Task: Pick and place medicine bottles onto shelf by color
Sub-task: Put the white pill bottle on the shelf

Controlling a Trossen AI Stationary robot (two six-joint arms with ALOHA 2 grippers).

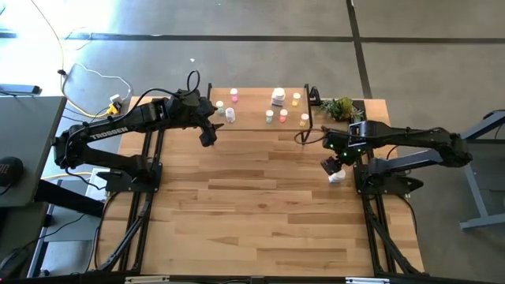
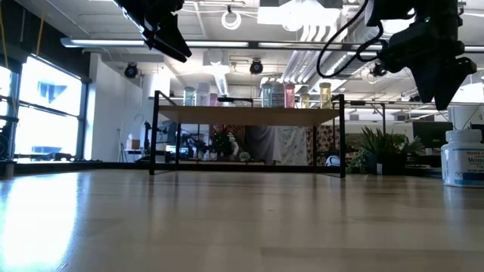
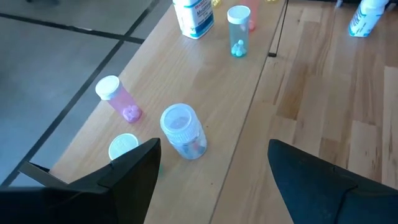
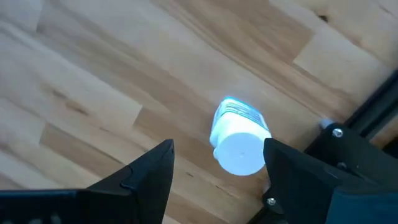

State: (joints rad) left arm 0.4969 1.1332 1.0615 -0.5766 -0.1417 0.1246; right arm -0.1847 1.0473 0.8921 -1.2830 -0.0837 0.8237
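The right gripper [image 4: 214, 171] hangs released, fingers spread, just above a large white bottle [image 4: 238, 138] standing upright, cap up, on the tabletop [image 1: 260, 205] near its right edge, apart from the fingers as far as I can tell. The left gripper [image 3: 211, 171], also spread, hovers over the shelf [image 1: 252, 102] above a clear bottle [image 3: 182, 130].

Bright daylight from tall left windows [image 2: 45, 98] glared across pale wooden tabletop [image 2: 68, 211]; dark grippers silhouetted, foreground blurred.
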